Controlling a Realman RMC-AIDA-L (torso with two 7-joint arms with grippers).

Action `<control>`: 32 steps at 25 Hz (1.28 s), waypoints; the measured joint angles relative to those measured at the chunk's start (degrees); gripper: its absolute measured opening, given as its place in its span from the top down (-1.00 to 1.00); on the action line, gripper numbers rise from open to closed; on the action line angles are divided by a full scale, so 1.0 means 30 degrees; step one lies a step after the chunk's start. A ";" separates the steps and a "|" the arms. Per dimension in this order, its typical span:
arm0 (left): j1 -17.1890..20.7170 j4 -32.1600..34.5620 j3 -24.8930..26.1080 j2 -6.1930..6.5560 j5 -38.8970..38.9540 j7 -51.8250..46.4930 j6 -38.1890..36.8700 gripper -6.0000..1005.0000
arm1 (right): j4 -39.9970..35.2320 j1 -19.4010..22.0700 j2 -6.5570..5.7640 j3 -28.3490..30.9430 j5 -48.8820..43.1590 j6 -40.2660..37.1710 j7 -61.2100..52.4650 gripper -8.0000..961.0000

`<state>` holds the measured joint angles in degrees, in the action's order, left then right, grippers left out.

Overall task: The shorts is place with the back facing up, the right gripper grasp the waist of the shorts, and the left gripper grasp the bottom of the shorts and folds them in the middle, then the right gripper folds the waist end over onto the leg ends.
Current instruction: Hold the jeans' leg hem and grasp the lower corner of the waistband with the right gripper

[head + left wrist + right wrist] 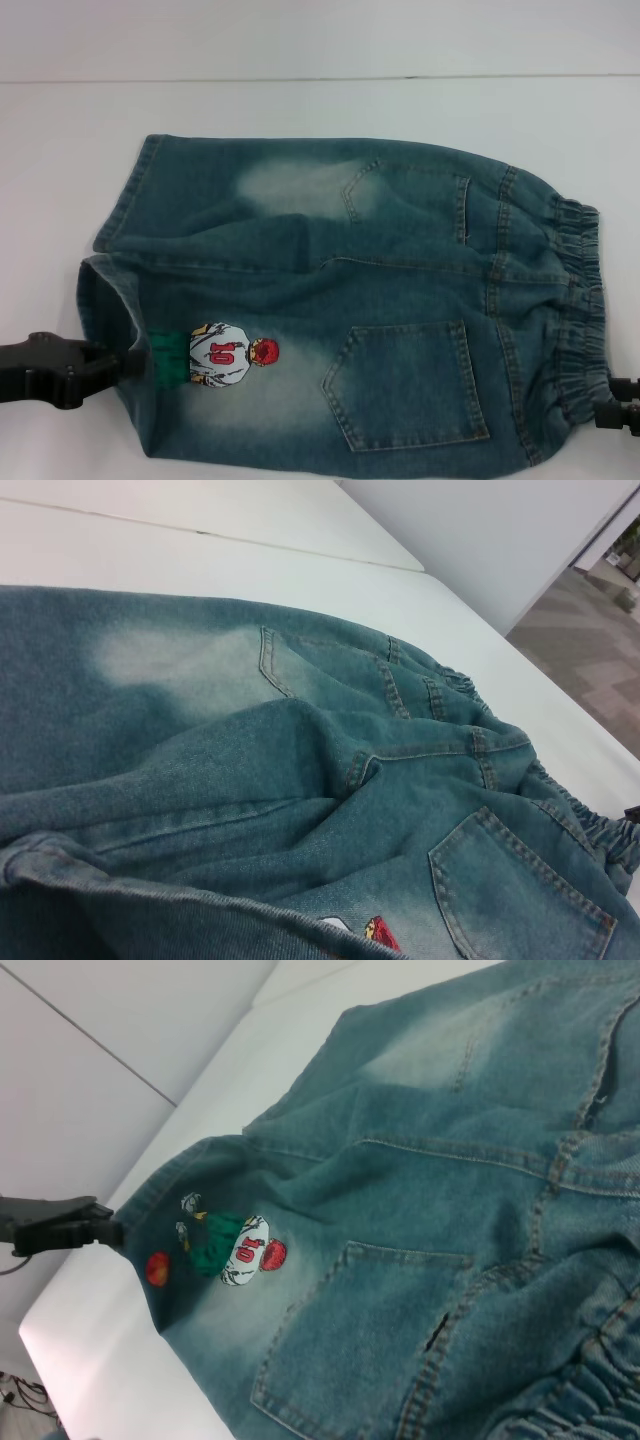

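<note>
While shorts lie flat on table, back pockets up, both grippers stand at opposite ends, likely ready for lengthwise fold. Left gripper pinches near leg hem, closed on cloth. Right gripper sits at waistband near corner; cannot tell grip. Far leg hem lies free.

The shorts lie flat on the worktop, back up, between the two pincers. The left pincer meets the near leg hem; the waist lies by the right pincer.
</note>
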<state>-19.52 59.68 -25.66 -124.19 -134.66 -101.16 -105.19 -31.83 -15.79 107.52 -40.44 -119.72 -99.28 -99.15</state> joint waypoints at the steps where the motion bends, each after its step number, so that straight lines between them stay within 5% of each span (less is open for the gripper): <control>1: 0.0002 0.0009 -0.0001 0.0000 0.0004 0.0001 -0.0012 0.87 | -0.0006 -0.0005 -0.0014 -0.0011 -0.0042 0.0032 -0.0003 -0.84; 16: -0.0193 -0.0019 0.0000 -0.0001 0.0057 0.0000 -0.0036 0.87 | -0.0464 -0.0353 -0.0033 -0.0088 -0.1036 0.0227 -0.0193 -0.81; 32: -0.0386 -0.0054 -0.0001 -0.0001 0.0064 0.0000 -0.0050 0.87 | -0.0873 -0.0778 0.0036 -0.0082 -0.1550 0.0346 -0.0255 -0.14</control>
<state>-20.68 59.52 -25.67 -124.19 -134.46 -101.16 -105.34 -34.45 -18.12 107.63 -40.68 -124.37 -98.24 -99.92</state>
